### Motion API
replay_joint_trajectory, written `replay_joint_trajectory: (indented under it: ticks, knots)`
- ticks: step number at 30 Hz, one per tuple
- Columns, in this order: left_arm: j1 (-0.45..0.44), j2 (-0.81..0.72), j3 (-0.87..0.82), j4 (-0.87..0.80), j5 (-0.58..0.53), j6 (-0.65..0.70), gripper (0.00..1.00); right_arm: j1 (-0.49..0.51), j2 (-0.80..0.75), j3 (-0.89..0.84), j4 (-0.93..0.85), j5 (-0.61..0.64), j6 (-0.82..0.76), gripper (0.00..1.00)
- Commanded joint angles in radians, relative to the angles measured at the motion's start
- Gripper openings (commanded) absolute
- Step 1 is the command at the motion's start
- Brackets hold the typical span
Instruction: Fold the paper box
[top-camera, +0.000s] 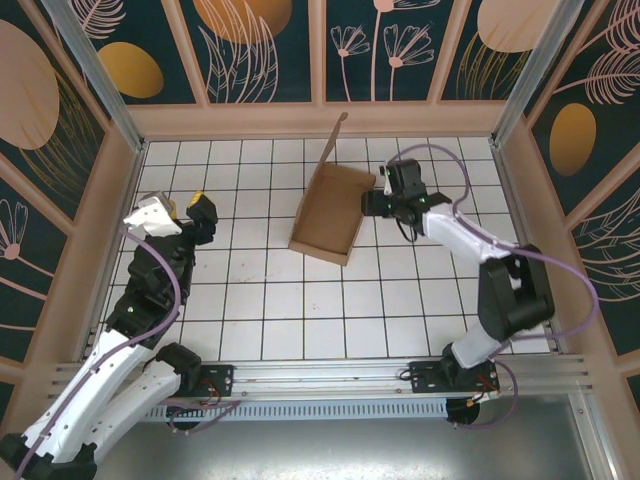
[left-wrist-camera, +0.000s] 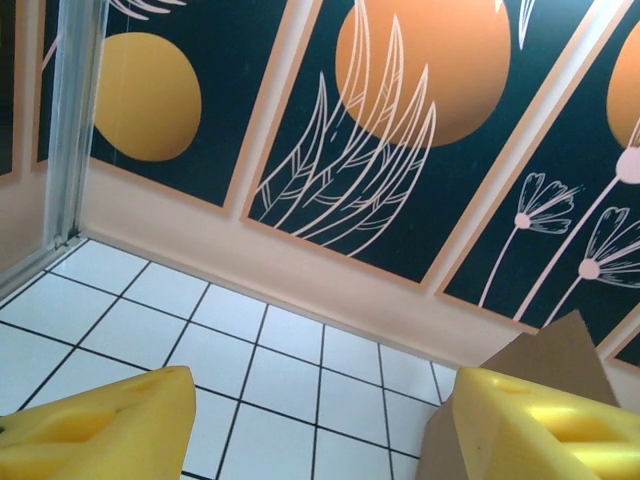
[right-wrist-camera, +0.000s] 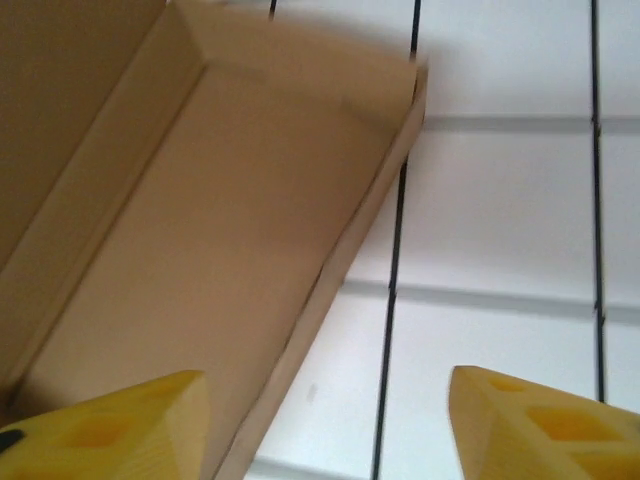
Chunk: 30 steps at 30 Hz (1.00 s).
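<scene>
Shallow brown cardboard paper box (top-camera: 328, 215) lies on white gridded tabletop (top-camera: 260, 300) w/ lid flap (top-camera: 333, 150) upright at its left side. Right gripper (top-camera: 376, 197) is at box's right wall, jaws spread astride it, not clamped. Left gripper (top-camera: 185, 204) is well left of box, jaws apart & empty.

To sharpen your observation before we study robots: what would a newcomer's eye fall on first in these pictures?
The brown paper box stands out mid-table on the white gridded table, its lid flap raised at the left side. The right gripper sits at the box's right wall, jaws open, while the left gripper hangs open well to the left. Dark wall panels with orange discs and pale plants surround everything.
</scene>
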<state>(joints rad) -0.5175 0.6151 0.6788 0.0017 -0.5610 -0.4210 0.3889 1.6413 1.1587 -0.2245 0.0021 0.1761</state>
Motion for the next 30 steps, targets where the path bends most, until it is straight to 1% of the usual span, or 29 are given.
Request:
replay_joint_trajectory:
  ticks: [1,3,4,7,10,12,14,17,20,23,26,28,30]
  knots:
    - [-0.004,-0.015,-0.020,0.067,-0.035,0.037,0.69,-0.032,0.173,0.162,0.085,0.069,-0.079,0.71]
    - [-0.004,-0.020,-0.032,0.069,-0.036,0.039,0.69,-0.037,0.265,0.252,0.084,0.088,-0.135,0.73]
    - [-0.003,-0.018,-0.040,0.072,-0.035,0.036,0.69,-0.040,0.311,0.295,0.090,0.083,-0.168,0.78]
    - [-0.004,-0.004,-0.045,0.079,-0.018,0.030,0.69,-0.049,0.434,0.413,0.091,0.068,-0.242,0.83]
    - [-0.008,0.015,-0.041,0.086,-0.014,0.035,0.69,-0.066,0.548,0.523,0.072,0.003,-0.265,0.83]
    - [-0.012,0.025,-0.045,0.092,-0.010,0.038,0.69,-0.073,0.599,0.564,0.076,-0.070,-0.265,0.83]
    - [-0.013,0.035,-0.052,0.100,-0.003,0.036,0.69,-0.072,0.639,0.600,0.066,-0.116,-0.268,0.81]
    - [-0.013,0.045,-0.062,0.114,0.005,0.029,0.69,-0.060,0.667,0.622,0.042,-0.134,-0.264,0.72]
    - [-0.014,0.048,-0.071,0.128,0.017,0.023,0.69,-0.051,0.641,0.570,0.037,-0.157,-0.240,0.62]
    - [-0.015,0.041,-0.077,0.139,0.028,0.019,0.69,-0.047,0.554,0.443,0.086,-0.161,-0.201,0.49]
    - [-0.016,0.026,-0.081,0.137,0.027,0.017,0.69,-0.032,0.454,0.294,0.129,-0.127,-0.154,0.37]
    - [-0.018,0.013,-0.082,0.132,0.021,0.019,0.69,-0.014,0.390,0.195,0.143,-0.106,-0.107,0.32]
    - [-0.019,0.005,-0.087,0.133,0.017,0.020,0.69,0.014,0.340,0.133,0.117,-0.076,-0.081,0.27]
